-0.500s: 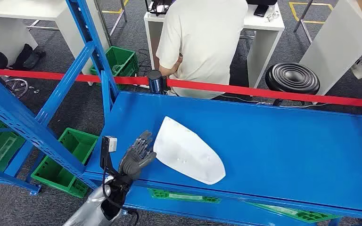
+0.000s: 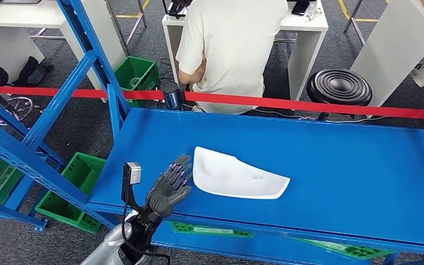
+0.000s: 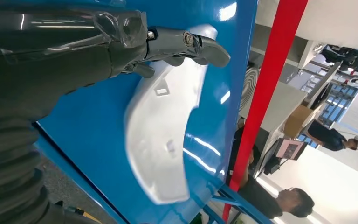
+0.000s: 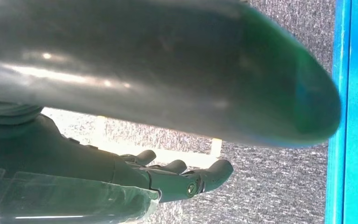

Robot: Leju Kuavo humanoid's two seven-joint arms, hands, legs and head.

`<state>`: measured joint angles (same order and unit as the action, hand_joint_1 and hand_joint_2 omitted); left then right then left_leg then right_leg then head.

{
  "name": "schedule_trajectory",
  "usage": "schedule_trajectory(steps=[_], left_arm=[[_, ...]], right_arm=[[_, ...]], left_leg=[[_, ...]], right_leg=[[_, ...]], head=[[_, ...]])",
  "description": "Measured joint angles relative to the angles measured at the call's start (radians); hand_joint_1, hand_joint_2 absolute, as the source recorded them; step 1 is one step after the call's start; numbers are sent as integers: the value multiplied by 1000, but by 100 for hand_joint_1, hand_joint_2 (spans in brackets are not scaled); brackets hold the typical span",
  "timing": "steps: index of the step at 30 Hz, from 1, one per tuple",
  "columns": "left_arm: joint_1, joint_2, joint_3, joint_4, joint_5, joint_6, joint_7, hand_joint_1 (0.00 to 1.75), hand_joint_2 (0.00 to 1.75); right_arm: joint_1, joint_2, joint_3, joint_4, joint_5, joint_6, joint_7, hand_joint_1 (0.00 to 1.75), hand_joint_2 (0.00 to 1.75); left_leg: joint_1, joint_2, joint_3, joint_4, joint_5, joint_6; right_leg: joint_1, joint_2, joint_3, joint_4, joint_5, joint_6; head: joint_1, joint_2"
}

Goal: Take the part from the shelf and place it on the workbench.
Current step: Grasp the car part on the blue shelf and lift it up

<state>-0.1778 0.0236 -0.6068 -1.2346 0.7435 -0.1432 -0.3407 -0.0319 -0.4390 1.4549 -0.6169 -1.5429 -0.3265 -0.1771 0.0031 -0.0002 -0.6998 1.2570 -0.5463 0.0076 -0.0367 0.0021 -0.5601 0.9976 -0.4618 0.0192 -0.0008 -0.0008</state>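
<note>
Since half a second ago the white part (image 2: 237, 178) has swung from a diagonal to lie nearly level across the lower centre of the frame, on the blue shelf (image 2: 353, 165). Your left robot hand (image 2: 169, 185) touches its near end, fingers spread, grasping nothing. Your right robot hand (image 4: 177, 179) hangs released. Lifting and placing remain.

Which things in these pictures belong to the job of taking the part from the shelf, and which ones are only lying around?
Belong to the job:
- white part, lying on the shelf
- blue shelf
- left hand, beside the part, fingers apart

Only lying around:
- green crates on the floor
- red barrier tape
- black stool
- person seated at a white desk
</note>
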Motion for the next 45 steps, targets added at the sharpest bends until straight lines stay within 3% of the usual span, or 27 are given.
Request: schedule_trajectory(steps=[2, 4, 8, 10, 12, 14, 15, 17, 19, 23, 25, 27, 29, 30, 31, 32, 34, 38, 40, 42, 44, 45], left_arm=[[1, 5, -2, -16, 0, 0, -1, 0, 175], [1, 9, -4, -31, 1, 1, -3, 0, 175], [3, 15, -5, -53, 3, 6, -8, 0, 175], [2, 14, -5, -60, 3, 8, -10, 0, 175], [4, 14, -5, -61, 3, 9, -10, 0, 175], [7, 15, -5, -61, 1, 12, -11, 0, 175], [8, 15, -5, -61, 0, 14, -12, 0, 175], [9, 15, -5, -62, -8, 22, -19, 0, 175], [10, 15, -5, -70, -25, 37, -34, 0, 175], [16, 20, -9, -106, -142, 107, -103, 0, 0], [17, 27, -13, -130, -197, 127, -136, 0, 0], [18, 38, -21, -155, -229, 135, -155, 0, 0], [22, 49, -28, -178, -239, 136, -158, 0, 0], [23, 53, -31, -189, -237, 133, -156, 0, 0], [24, 56, -33, -198, -233, 129, -152, 0, 0], [24, 58, -34, -206, -229, 126, -149, 0, 0], [23, 64, -36, -221, -223, 123, -146, 0, 0], [23, 72, -39, -235, -215, 125, -144, 0, 0], [22, 73, -39, -236, -212, 141, -144, 0, 0], [22, 73, -39, -233, -218, 170, -142, 0, 87], [26, 73, -39, -227, -239, 213, -137, 0, 175], [27, 73, -39, -224, -253, 240, -133, 0, 175]], right_arm=[[0, 7, 0, 4, -1, 0, -1, 0, 0], [0, 14, 0, 7, -3, 0, -3, 0, 0], [3, 21, 0, 13, -6, -1, -4, 0, 0], [2, 21, -1, 16, -7, -1, -4, 0, 0], [2, 20, -1, 20, -7, -1, -4, 0, 0], [5, 20, 0, 24, -8, -2, -4, 0, 0], [7, 20, 0, 25, -8, -2, -4, 0, 0], [7, 19, -1, 27, -9, -2, -5, 0, 0], [7, 17, -1, 28, -10, -2, -7, 0, 0], [10, 17, -2, 31, -14, -2, -11, 0, 0], [10, 18, -2, 34, -17, 1, -11, 0, 0], [10, 19, -1, 39, -19, 9, -11, 0, 0], [11, 22, -1, 47, -19, 19, -10, 0, 0], [11, 23, -1, 52, -19, 24, -9, 0, 0], [10, 24, -1, 55, -19, 27, -8, 0, 0], [10, 25, -1, 58, -19, 30, -7, 0, 0], [8, 30, -1, 63, -20, 35, -6, 0, 0], [8, 38, 0, 70, -22, 37, -6, 0, 0], [8, 38, 0, 72, -23, 37, -6, 0, 0], [9, 37, 0, 76, -26, 37, -6, 0, 0], [13, 36, 0, 79, -27, 35, -6, 0, 0], [15, 36, 0, 80, -28, 34, -6, 0, 0]], left_leg=[[-3, -2, 69, -144, 68, 16], [-10, -2, 118, -244, 97, 33], [-13, 1, 136, -285, 108, 49], [-10, 3, 151, -308, 121, 56], [-13, 5, 151, -310, 123, 58], [-16, 4, 147, -306, 123, 57], [-17, 3, 146, -303, 121, 56], [-17, 1, 142, -289, 113, 50], [-21, 0, 135, -269, 102, 39], [-18, 0, 125, -250, 89, 26], [-13, 0, 100, -190, 49, 13], [-6, 0, 39, -59, -17, 0], [-2, 0, -8, 35, -44, -3], [-2, -1, -7, 28, -28, 0], [-2, -1, 15, -20, 4, 6], [-4, -2, 51, -95, 42, 17], [-12, 1, 111, -218, 87, 37], [-22, 6, 130, -269, 100, 53], [-17, 8, 142, -294, 114, 61], [-15, 10, 146, -304, 121, 64], [-17, 9, 145, -303, 121, 64], [-17, 9, 145, -302, 120, 64]], right_leg=[[1, 3, 2, -1, 0, 0], [4, 4, 0, -1, 0, 4], [5, 2, -3, -5, 1, 22], [6, 1, -32, 56, -31, 18], [6, 0, -96, 187, -85, 10], [5, 0, -135, 263, -103, 17], [5, 0, -127, 243, -89, 26], [2, -3, -64, 115, -39, 44], [2, -4, -15, 20, -10, 41], [4, -1, -9, 11, -5, 13], [-1, 0, -8, 9, -3, 5], [1, 0, -8, 9, -4, 0], [3, 0, -8, 10, -4, 0], [5, 1, -7, 10, -4, 0], [7, 2, -6, 9, -5, 0], [8, 4, -5, 9, -5, 0], [12, 7, -4, 7, -4, 1], [11, 5, -6, 1, -1, 13], [14, 3, -30, 50, -28, 12], [14, 2, -91, 176, -82, 4], [12, 2, -141, 278, -115, 9], [11, 2, -141, 277, -109, 17]], head=[[0, 0], [1, 0], [2, 0], [4, 0], [6, 0], [5, 0], [6, 0], [6, 0], [5, 0], [3, 0], [1, 0], [-2, 0], [-2, 0], [-2, 0], [-2, 0], [-2, 0], [0, 0], [2, 0], [3, 0], [4, 0], [5, 0], [5, 0]])
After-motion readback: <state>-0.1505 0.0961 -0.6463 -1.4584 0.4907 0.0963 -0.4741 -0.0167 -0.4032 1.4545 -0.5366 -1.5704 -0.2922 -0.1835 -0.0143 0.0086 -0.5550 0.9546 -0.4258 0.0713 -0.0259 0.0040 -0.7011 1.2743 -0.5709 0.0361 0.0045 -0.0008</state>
